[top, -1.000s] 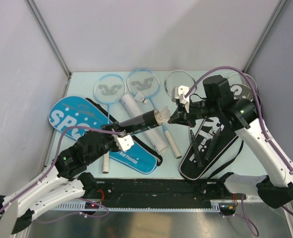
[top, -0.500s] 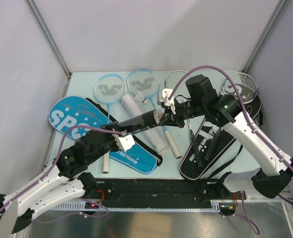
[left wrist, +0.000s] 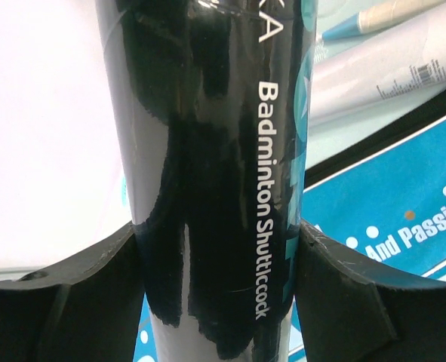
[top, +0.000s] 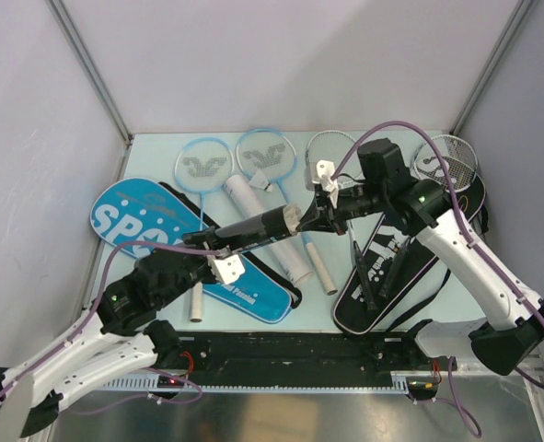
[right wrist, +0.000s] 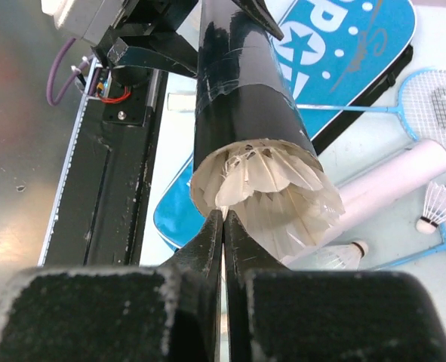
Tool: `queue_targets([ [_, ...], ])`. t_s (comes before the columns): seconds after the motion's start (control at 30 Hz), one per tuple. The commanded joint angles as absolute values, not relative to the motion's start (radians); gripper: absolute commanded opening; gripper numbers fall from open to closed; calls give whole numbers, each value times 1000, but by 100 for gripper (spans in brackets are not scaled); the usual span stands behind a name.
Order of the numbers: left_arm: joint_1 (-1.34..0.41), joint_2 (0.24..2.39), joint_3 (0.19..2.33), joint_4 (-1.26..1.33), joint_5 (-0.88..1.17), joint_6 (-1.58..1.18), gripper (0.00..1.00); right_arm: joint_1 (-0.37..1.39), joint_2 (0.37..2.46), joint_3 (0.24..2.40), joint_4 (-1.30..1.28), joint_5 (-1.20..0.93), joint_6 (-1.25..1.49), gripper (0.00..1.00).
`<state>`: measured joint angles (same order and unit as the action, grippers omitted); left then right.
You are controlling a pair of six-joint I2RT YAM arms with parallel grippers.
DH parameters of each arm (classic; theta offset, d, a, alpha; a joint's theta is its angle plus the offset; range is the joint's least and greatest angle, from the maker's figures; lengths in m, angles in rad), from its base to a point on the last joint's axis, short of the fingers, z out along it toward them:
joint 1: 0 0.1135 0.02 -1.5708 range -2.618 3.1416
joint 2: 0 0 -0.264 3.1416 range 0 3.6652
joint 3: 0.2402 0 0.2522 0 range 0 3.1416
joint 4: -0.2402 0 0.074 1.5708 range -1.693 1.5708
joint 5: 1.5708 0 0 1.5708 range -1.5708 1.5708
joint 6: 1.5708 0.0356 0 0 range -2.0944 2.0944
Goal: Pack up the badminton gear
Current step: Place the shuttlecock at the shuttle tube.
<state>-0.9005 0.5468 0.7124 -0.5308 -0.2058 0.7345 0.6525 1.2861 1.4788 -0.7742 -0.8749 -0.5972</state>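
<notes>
Two claws meet on one black tube, held slanted above the table. The left gripper clamps its lower part between spread jaws, while the right gripper, its jaws pressed together, touches the feather rim of a shuttlecock sitting in the tube's open mouth. Beneath lie a blue cover, a white tube and rackets, with a black cover at the right edge and pale walls close around.

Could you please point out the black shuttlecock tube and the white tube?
black shuttlecock tube [top: 258,227]: top view, middle of its body.
white tube [top: 246,196]: top view, its upper half.
</notes>
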Motion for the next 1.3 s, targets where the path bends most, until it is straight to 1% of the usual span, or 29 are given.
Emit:
queue_targets([
  [0.0, -913, 522, 753, -409, -125, 781, 64, 613, 1245, 1486, -746, -1022, -640, 0],
  [0.1, -913, 522, 757, -409, -116, 787, 63, 590, 1246, 1497, -796, -1051, -680, 0],
  [0.27, -914, 536, 768, -409, -114, 788, 63, 592, 1269, 1525, -813, -1019, -678, 0],
  [0.43, -914, 578, 783, -409, -118, 792, 63, 671, 1290, 1542, -760, -941, -650, 0],
  [0.8, -914, 576, 788, -402, -108, 800, 63, 705, 1354, 1527, -701, -971, -633, 0],
  [1.03, -914, 571, 789, -395, -120, 783, 63, 718, 1374, 1514, -666, -948, -583, 0],
  [1.1, -914, 576, 792, -396, -128, 775, 63, 720, 1370, 1511, -637, -932, -546, 4],
  [1.17, -913, 583, 794, -395, -139, 763, 63, 720, 1360, 1508, -614, -906, -507, 17],
  [1.27, -913, 595, 797, -389, -169, 730, 63, 713, 1322, 1496, -557, -852, -403, 41],
])
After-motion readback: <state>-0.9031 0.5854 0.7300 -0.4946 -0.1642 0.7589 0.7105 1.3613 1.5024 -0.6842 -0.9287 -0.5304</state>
